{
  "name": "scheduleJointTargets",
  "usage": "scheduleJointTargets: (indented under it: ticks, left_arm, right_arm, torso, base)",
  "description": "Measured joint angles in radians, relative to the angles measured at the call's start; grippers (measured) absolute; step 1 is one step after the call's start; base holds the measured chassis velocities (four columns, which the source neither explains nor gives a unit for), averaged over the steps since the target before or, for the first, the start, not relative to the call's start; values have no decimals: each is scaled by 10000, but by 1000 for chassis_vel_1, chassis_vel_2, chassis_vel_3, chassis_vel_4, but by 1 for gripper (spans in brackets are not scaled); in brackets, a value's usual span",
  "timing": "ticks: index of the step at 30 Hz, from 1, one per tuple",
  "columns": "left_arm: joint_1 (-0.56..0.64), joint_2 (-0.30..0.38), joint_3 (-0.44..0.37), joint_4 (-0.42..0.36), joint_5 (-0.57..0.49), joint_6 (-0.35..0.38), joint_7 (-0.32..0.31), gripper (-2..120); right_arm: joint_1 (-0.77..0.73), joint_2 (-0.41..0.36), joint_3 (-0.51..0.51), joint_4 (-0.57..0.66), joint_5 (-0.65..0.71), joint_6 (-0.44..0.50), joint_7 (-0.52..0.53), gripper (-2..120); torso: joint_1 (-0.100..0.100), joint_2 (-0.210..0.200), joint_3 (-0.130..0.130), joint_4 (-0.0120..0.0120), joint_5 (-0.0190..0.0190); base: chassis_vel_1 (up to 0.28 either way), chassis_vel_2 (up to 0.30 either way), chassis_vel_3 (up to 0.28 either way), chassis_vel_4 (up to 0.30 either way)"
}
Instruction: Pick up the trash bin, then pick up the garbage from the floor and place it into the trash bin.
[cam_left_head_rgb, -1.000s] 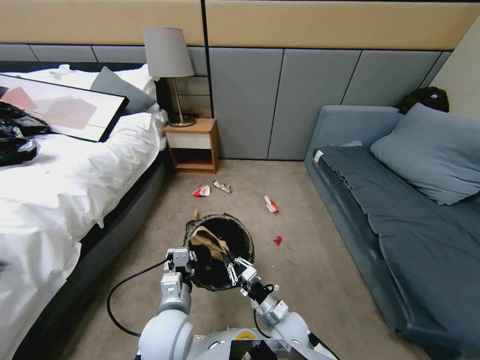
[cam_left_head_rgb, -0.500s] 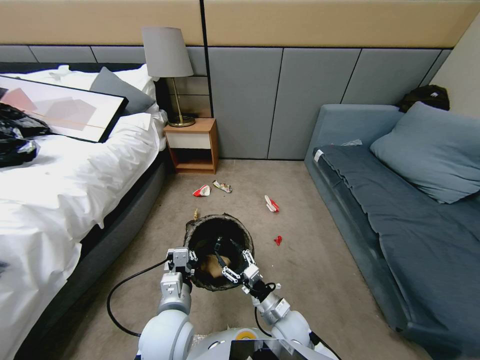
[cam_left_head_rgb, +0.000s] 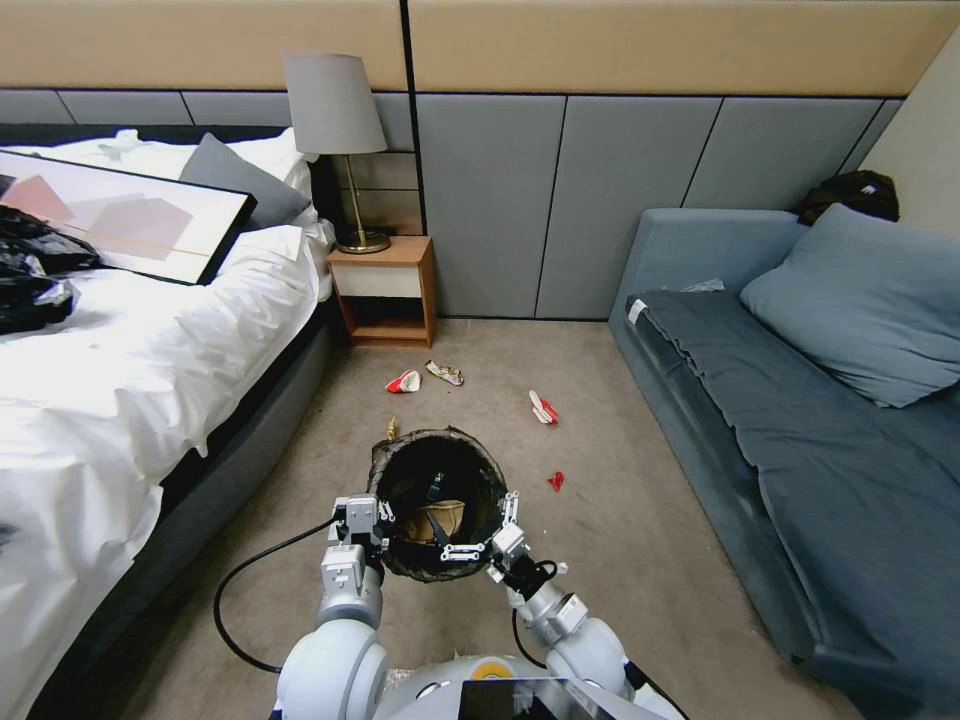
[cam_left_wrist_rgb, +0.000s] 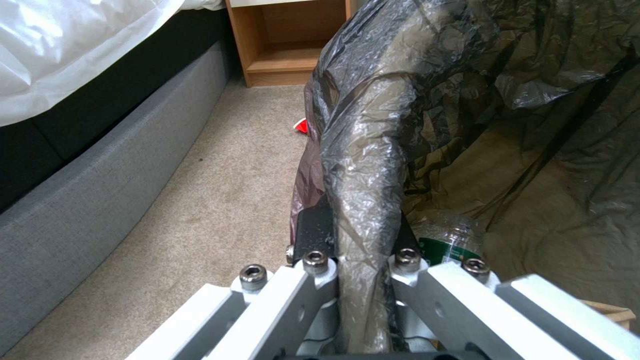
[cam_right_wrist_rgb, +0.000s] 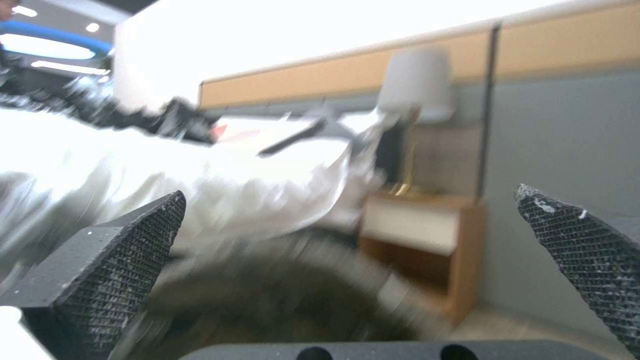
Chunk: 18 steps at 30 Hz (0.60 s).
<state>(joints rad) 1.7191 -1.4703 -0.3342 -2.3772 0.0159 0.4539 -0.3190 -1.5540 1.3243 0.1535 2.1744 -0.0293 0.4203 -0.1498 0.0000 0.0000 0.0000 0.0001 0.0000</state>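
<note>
The trash bin (cam_left_head_rgb: 437, 500) is held up over the carpet (cam_left_head_rgb: 620, 520) in front of the robot, between the bed (cam_left_head_rgb: 130, 400) on the left and the blue-grey sofa (cam_left_head_rgb: 800, 430) on the right; its crinkled dark bag (cam_left_wrist_rgb: 373, 125) is folded over the rim, and inside lie a brown cardboard scrap (cam_left_head_rgb: 437, 520) and a clear plastic bottle with a green label (cam_left_wrist_rgb: 445, 240). The left gripper (cam_left_head_rgb: 362, 520) is at the bin's near-left rim with its jaws pinched on the bag-covered edge — the left wrist view shows the rim passing straight between the two metal fingers (cam_left_wrist_rgb: 297, 295). The right gripper (cam_left_head_rgb: 480, 535) hangs at the near-right rim, over the bin's mouth, its jaws spread wide and holding nothing; in the right wrist view the two dark textured pads (cam_right_wrist_rgb: 113, 250) stand far apart with the blurred bin rim below them. Loose garbage lies on the carpet beyond the bin: a small yellowish piece (cam_left_head_rgb: 391, 427) just past the far rim, a tiny red scrap (cam_left_head_rgb: 555, 481) off to its right, a red-and-white wrapper (cam_left_head_rgb: 404, 381) beside a crumpled multicoloured wrapper (cam_left_head_rgb: 444, 373) near the wooden nightstand (cam_left_head_rgb: 385, 290), and another red-and-white wrapper (cam_left_head_rgb: 542, 408) toward the sofa. A lamp (cam_left_head_rgb: 340, 140) stands on the nightstand, and a framed picture (cam_left_head_rgb: 120, 215) and black plastic bags (cam_left_head_rgb: 35, 270) rest on the bed
</note>
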Motion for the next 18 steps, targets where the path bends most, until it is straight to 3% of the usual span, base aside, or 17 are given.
scheduleJointTargets:
  ticks: [3, 6, 11, 18]
  left_arm:
    - [0, 0, 1, 0, 0, 0, 0, 1]
    - [0, -2, 0, 0, 0, 0, 0, 1]
    - [0, 1, 1, 0, 0, 0, 0, 1]
    - [0, -1, 0, 0, 0, 0, 0, 1]
  right_arm:
    - [-168, 206, 350, 398, -347, -24, 496, 114]
    - [-876, 738, 883, 1036, -321, -162, 1937, 110]
    - [-1490, 1126, 1500, 1071, -317, 200, 2241, 103]
    - [-2300, 1833, 3040, 277, -179, 1768, 2207, 100]
  torso:
    - [0, 0, 0, 0, 2]
    - [0, 1, 0, 0, 0]
    - [0, 0, 0, -2, 0]
    - [0, 0, 0, -1, 1]
  base:
    - [0, 0, 0, 0]
    - [0, 0, 0, 0]
    - [0, 0, 0, 0]
    - [0, 0, 0, 0]
